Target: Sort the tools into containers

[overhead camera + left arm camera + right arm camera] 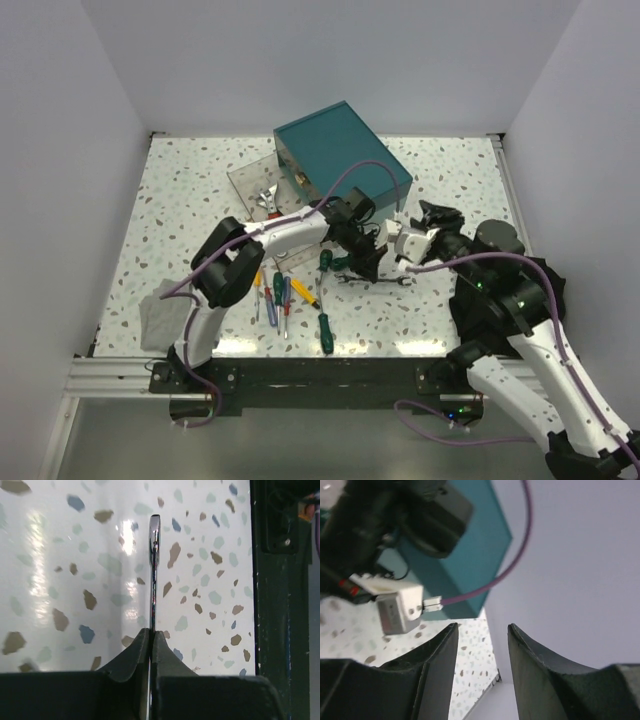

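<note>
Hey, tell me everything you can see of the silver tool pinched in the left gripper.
It is a slim silver wrench of shiny metal, seen edge-on as a narrow bar. The left gripper is shut around its middle, with dark fingers pressing both flat sides. It points straight out over the speckled table. Whether it touches the table is unclear.

A lab test cell: plain white walls enclose a speckled tabletop.

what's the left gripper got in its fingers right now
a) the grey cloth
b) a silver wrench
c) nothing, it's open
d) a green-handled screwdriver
B: in the left wrist view the left gripper is pinched shut on a thin silver wrench, seen edge-on and sticking out past the fingertips.
</note>
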You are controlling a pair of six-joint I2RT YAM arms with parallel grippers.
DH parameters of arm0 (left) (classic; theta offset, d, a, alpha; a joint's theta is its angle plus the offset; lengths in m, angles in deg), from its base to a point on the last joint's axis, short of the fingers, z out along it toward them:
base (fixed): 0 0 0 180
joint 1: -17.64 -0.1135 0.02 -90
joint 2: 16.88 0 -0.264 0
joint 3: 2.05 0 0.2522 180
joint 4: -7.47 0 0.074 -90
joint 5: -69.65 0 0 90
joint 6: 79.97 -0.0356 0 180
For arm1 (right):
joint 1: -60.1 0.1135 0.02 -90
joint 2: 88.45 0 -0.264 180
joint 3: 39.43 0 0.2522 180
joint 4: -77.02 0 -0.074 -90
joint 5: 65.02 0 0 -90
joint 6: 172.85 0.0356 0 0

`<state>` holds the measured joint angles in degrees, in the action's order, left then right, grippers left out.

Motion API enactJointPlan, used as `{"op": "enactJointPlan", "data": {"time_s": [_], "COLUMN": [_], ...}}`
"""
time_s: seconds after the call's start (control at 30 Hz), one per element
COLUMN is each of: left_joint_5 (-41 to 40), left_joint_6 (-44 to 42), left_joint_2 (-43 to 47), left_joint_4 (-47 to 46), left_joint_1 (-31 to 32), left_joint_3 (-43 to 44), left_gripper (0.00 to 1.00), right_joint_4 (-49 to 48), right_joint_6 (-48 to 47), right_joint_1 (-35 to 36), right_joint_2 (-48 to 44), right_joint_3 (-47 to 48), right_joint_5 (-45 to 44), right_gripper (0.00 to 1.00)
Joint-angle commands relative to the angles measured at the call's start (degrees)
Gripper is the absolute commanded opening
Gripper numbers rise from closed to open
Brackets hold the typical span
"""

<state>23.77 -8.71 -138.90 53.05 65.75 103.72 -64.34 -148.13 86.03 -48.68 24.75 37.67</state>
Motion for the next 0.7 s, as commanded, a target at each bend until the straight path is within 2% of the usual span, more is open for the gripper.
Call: {"op": "enactJointPlan", "data": {"time_s": [0.0,0.03,0.07,0.13,0.27,0.3,0.33,0.37,0.4,0.43,0.5,0.67], "left_joint_5": [6.93,7.38,7.73,9.05,10.03,8.8,8.71,8.09,7.39,6.17,1.25,-12.79], "left_joint_6": [0.28,1.68,2.3,5.62,16.34,18.28,25.52,28.64,31.81,37.32,41.57,56.42], "left_joint_2": [3.97,5.2,5.91,8.72,13.81,15.13,18.36,20.22,23.98,25.58,29.01,32.98], "left_joint_4": [1.59,1.5,1.58,0.36,-6.66,-11.64,-15.43,-19.64,-28.3,-31.86,-38.81,-42.0], "left_joint_1": [-2.58,-3.11,-3.55,-6.01,-12.77,-16.01,-17.78,-21.02,-22.7,-24.11,-27.98,-34.57], "left_joint_3": [9.49,11.77,12.84,13.98,11.8,10.57,6.3,3.73,0.92,-3.98,-7.7,-17.55], "left_gripper": [0.0,0.0,0.0,0.0,0.0,0.0,0.0,0.0,0.0,0.0,0.0,0.0], "right_joint_4": [-15.61,-17.57,-19.33,-23.38,-23.05,-20.86,-19.71,-18.65,-17.08,-16.71,-15.4,-10.31], "right_joint_6": [21.13,23.85,28.93,33.26,42.57,43.73,44.96,47.67,49.0,49.97,52.0,55.16], "right_joint_1": [-0.27,-0.44,-0.71,-1.84,-3.87,-3.96,-3.87,-4.05,-3.96,-3.96,-3.96,-3.87], "right_joint_2": [7.06,8.56,10.22,13.83,19.19,20.51,22.44,23.33,24.12,25.61,26.85,33.17], "right_joint_3": [1.35,3.53,4.6,7.32,13.21,14.44,16.8,17.87,19.44,20.07,21.65,26.48], "right_joint_5": [-14.69,-20.89,-23.65,-29.7,-31.85,-31.67,-31.06,-28.79,-27.64,-26.67,-21.67,-15.25], "right_gripper": [0.54,0.55,0.57,0.65,0.72,0.72,0.73,0.73,0.73,0.73,0.73,0.74]}}
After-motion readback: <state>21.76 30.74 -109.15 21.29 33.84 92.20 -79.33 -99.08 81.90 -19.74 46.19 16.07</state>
